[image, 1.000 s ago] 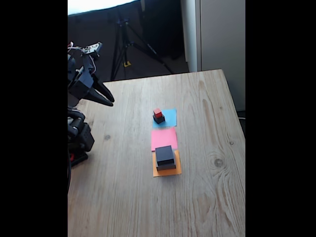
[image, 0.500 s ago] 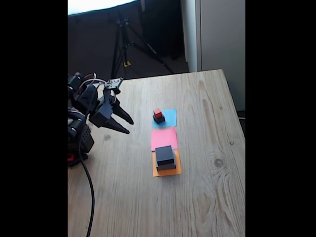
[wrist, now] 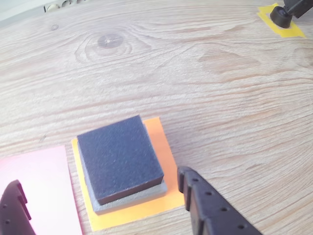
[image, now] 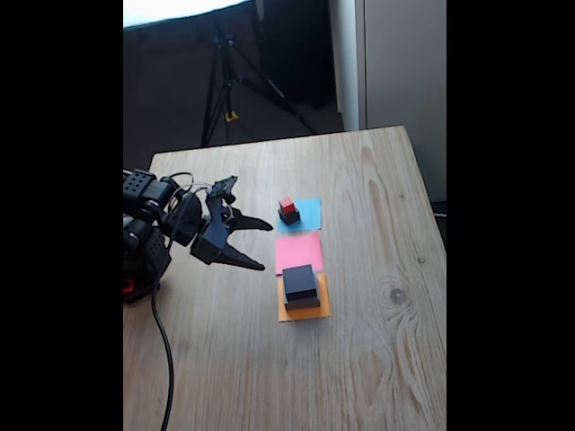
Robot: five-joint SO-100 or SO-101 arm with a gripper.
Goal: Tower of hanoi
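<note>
Claw: spread wide, empty, above the counter just left of the pink paper. Two stacked dark blocks on orange paper. Red cube atop small dark block on blue paper.

Two stacked dark blocks on orange paper square, pink paper square just beside – wooden tabletop beneath. Gripper fingers spread wide at bottom edge.

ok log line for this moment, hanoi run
gripper: open, empty, above table | red cube: on small dark block, blue square | two dark blocks: stacked on orange square | pink square: bare
</note>
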